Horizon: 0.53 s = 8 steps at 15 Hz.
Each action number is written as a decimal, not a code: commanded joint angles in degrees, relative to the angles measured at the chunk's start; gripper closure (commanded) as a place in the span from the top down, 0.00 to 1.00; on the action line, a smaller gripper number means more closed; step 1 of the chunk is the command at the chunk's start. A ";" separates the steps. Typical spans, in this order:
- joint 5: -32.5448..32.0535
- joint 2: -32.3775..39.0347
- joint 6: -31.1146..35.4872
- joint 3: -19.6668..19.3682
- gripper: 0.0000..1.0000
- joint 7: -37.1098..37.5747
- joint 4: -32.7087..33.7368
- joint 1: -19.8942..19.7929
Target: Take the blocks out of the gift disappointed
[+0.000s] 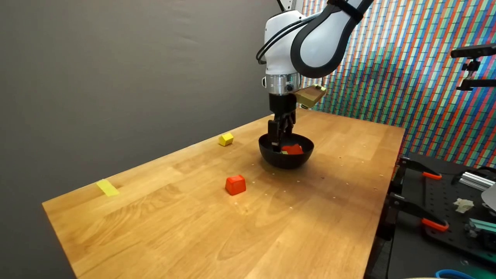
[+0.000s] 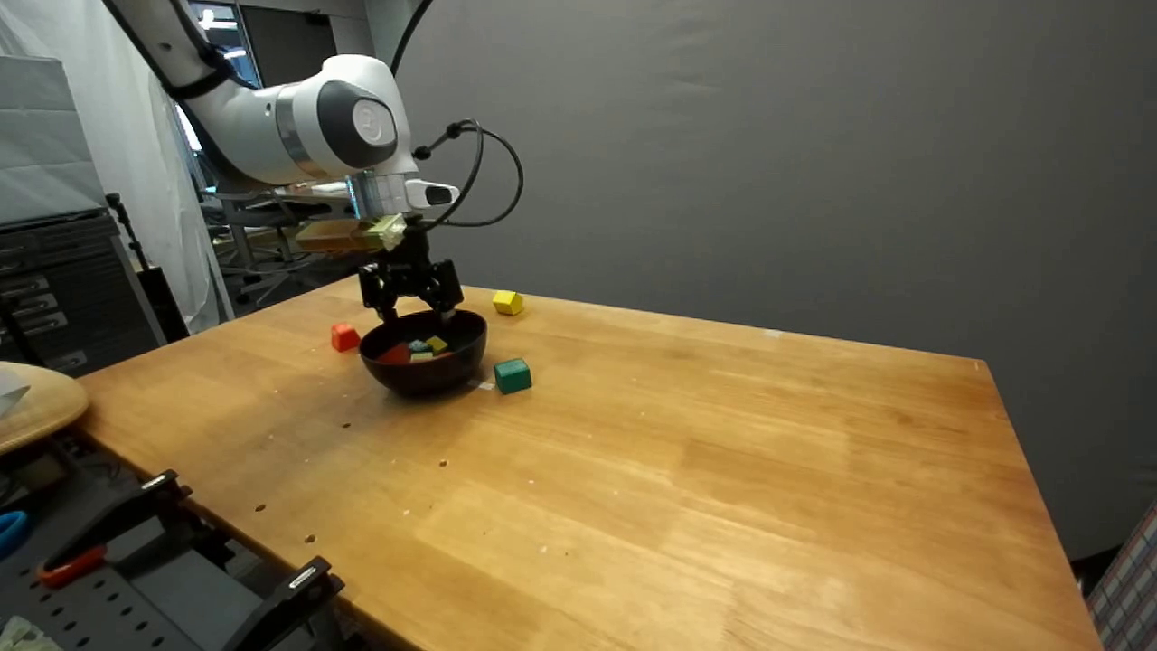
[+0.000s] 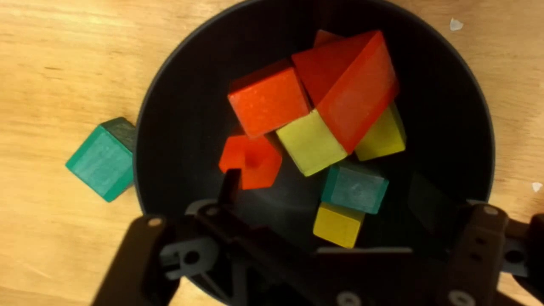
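Note:
The black bowl (image 1: 285,161) stands on the table and shows in both exterior views (image 2: 420,380). In the wrist view its inside (image 3: 450,106) holds several blocks: a large red block (image 3: 357,97), a red-orange block (image 3: 272,100), a red-orange six-sided block (image 3: 259,165), a pale yellow block (image 3: 312,142), another yellow block (image 3: 384,136), a green block (image 3: 357,187) and a small yellow block (image 3: 339,225). My gripper (image 2: 418,316) points down into the bowl. Its fingers are apart in the wrist view (image 3: 333,195), with the green and small yellow blocks between them, not clamped.
On the table lie a red block (image 1: 235,185), a yellow block (image 1: 226,139) and a green block (image 2: 513,376) close beside the bowl. A flat yellow strip (image 1: 107,187) lies near the table's edge. Clamps (image 1: 418,217) grip one table edge. A grey wall stands behind.

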 commanded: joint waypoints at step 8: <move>-1.35 8.36 -0.77 -0.78 0.99 0.05 8.59 0.91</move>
